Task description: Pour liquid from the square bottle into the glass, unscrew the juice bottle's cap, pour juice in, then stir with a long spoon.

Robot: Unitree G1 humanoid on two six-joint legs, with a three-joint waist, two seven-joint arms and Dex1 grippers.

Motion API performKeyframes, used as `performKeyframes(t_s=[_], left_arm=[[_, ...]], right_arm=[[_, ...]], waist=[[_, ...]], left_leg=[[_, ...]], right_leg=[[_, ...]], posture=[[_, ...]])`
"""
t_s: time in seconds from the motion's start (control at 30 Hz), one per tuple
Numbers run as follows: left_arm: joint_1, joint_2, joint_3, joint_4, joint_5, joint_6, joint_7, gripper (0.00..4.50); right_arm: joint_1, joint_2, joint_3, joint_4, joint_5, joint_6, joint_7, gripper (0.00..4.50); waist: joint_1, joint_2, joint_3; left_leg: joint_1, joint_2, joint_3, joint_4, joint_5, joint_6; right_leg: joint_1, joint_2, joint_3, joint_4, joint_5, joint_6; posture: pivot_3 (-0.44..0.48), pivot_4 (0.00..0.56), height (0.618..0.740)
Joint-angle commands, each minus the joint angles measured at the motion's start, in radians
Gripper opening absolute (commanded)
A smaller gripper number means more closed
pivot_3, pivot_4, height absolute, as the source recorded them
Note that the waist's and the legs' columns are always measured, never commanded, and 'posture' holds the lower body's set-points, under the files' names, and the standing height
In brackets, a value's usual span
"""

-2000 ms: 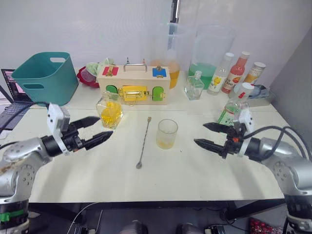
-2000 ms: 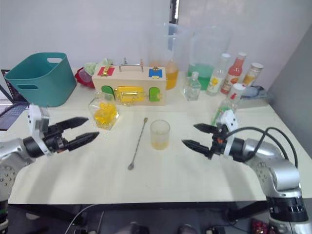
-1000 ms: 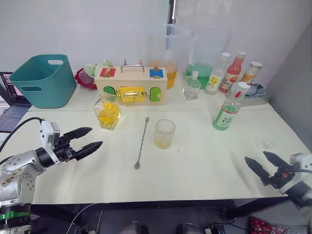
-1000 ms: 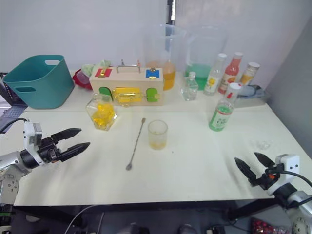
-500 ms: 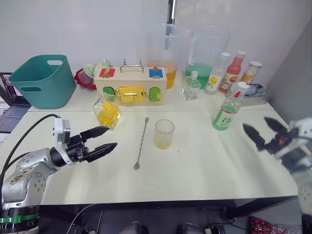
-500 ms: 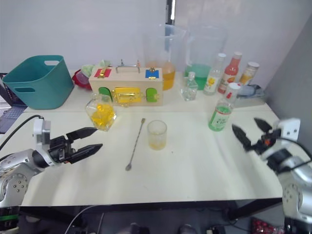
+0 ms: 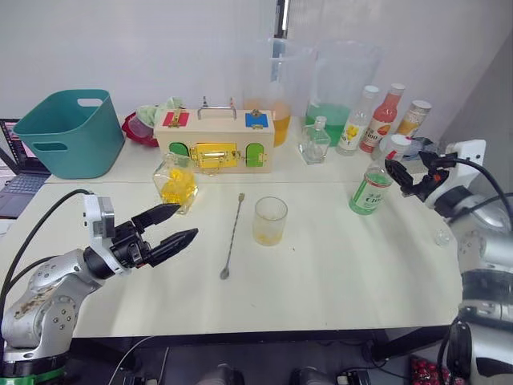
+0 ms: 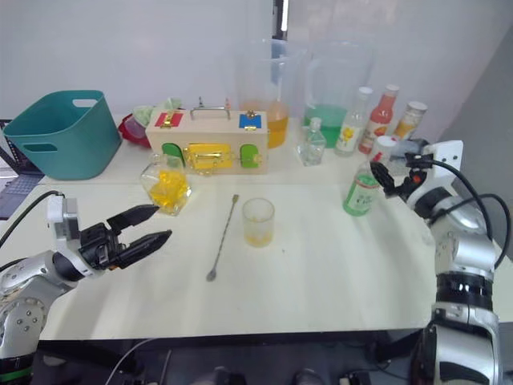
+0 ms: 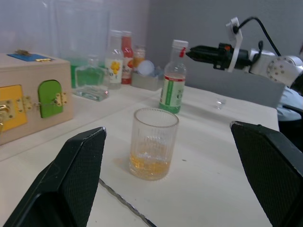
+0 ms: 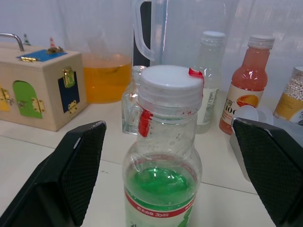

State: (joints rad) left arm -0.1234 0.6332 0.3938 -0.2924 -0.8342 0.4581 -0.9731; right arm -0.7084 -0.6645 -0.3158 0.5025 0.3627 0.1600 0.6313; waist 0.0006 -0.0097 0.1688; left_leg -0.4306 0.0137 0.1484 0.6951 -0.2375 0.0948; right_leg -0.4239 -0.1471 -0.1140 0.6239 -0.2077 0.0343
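- The right gripper [image 7: 403, 174] is up by the juice bottle's cap [image 10: 171, 84], fingers spread wide, touching nothing. It looks ready to twist the cap off.
- The juice bottle [image 7: 370, 188] stands straight up on the table [image 7: 337, 265], cap on top.
- The glass [image 7: 270, 220] has a little yellow drink in it.
- The long spoon [image 7: 234, 236] lies flat beside the glass, bowl end near the robot.
- The left gripper [image 7: 170, 228] waits well above the table, fingers spread.
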Motion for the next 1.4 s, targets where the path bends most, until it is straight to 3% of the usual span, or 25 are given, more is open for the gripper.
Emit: performKeyframes(t_s=[0.03,0.2,0.53,0.83,1.03,1.4], left_arm=[[0.018,-0.006,0.029,-0.049,-0.021,-0.018,0.024,4.44],[0.045,-0.014,0.039,-0.079,-0.016,-0.030,0.059,4.44],[0.045,-0.022,0.010,-0.062,0.006,-0.065,0.067,4.50],[0.044,-0.025,-0.003,-0.062,0.010,-0.071,0.050,4.50],[0.015,-0.013,-0.028,-0.040,0.001,-0.053,0.012,4.50],[-0.170,0.002,-0.122,0.110,-0.009,-0.002,-0.085,4.50]], right_arm=[[-0.068,-0.013,0.007,0.099,-0.033,-0.075,0.018,4.50],[-0.178,-0.004,0.035,0.276,-0.077,-0.133,0.014,4.50],[-0.301,0.040,0.025,0.487,-0.084,-0.219,0.038,1.38],[-0.286,0.022,-0.004,0.440,-0.050,-0.194,0.106,1.24],[-0.184,0.017,-0.030,0.152,0.056,-0.035,0.181,1.23],[0.235,0.101,-0.036,-0.760,0.371,0.362,0.046,1.19]], waist=[[-0.002,0.000,0.000],[-0.011,0.000,0.000],[-0.013,0.000,0.000],[-0.017,0.000,0.000],[-0.015,0.002,0.001],[-0.004,0.003,0.001]], left_leg=[[0.000,0.000,0.000,0.000,0.000,0.001],[0.000,0.000,0.001,0.000,0.000,0.000],[0.000,0.000,0.000,-0.001,0.000,-0.002],[0.000,0.000,0.001,-0.001,0.000,-0.002],[0.000,0.000,0.000,-0.002,0.000,-0.002],[0.000,0.001,-0.001,-0.003,-0.001,-0.004]], right_leg=[[0.000,0.000,0.000,0.000,0.000,0.000],[0.000,0.000,0.000,0.000,0.000,0.000],[0.000,0.000,0.000,0.000,0.000,0.000],[0.000,0.000,0.000,0.000,0.000,0.000],[-0.001,0.000,0.000,0.000,0.000,0.000],[-0.001,0.000,-0.001,0.001,0.000,0.000]], posture=[[0.000,0.150,0.733],[0.000,0.150,0.733],[0.000,0.150,0.733],[0.000,0.150,0.733],[0.000,0.150,0.733],[0.000,0.150,0.733]])
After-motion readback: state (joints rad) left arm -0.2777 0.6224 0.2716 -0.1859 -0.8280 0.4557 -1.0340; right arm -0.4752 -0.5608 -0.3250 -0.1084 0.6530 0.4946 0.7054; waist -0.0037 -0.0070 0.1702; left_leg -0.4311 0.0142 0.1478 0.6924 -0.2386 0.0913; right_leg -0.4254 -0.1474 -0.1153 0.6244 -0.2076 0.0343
